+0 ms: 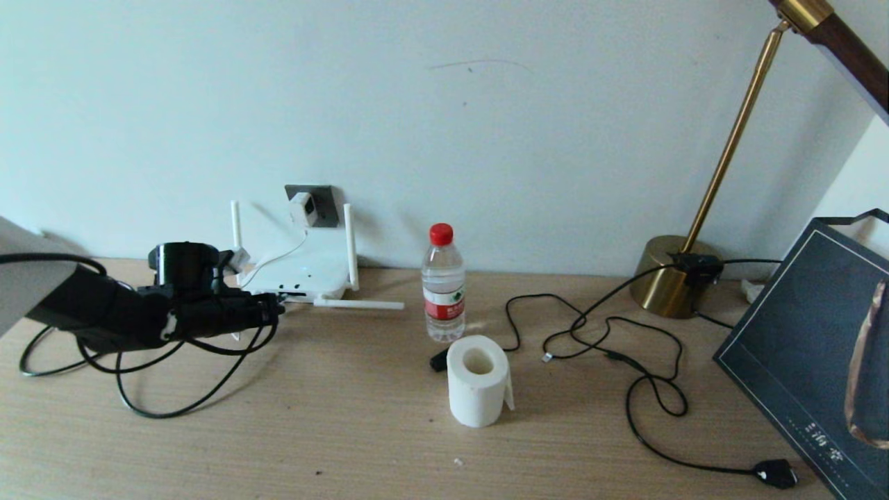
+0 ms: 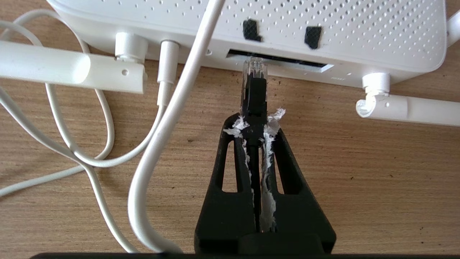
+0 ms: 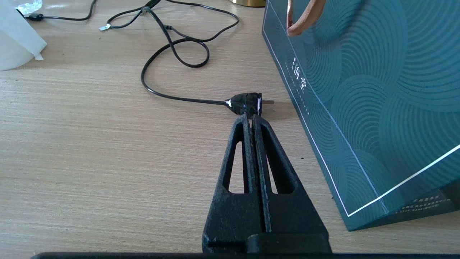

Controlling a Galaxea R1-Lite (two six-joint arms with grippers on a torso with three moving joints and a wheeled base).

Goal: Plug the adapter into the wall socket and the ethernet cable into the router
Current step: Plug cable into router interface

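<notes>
Far left on the desk point(image 1: 278, 444): left gripper point(image 2: 254, 120) clenched on the ethernet cable point(image 2: 254, 90), clear plug tip just at the dark port slot of the router point(image 2: 359, 39), whether inside cannot be told. Behind, adapter point(image 1: 303, 207) seated in the wall socket point(image 1: 328, 201). Toward the middle, water bottle point(image 1: 443, 285) with red-and-white label, writing unreadable, and paper roll point(image 1: 478, 380). Far right, right gripper point(image 3: 251, 120) pressed closed on nothing, hovering near a black plug point(image 3: 246, 103); teal bag point(image 3: 377, 108) bearing small white characters, illegible.
</notes>
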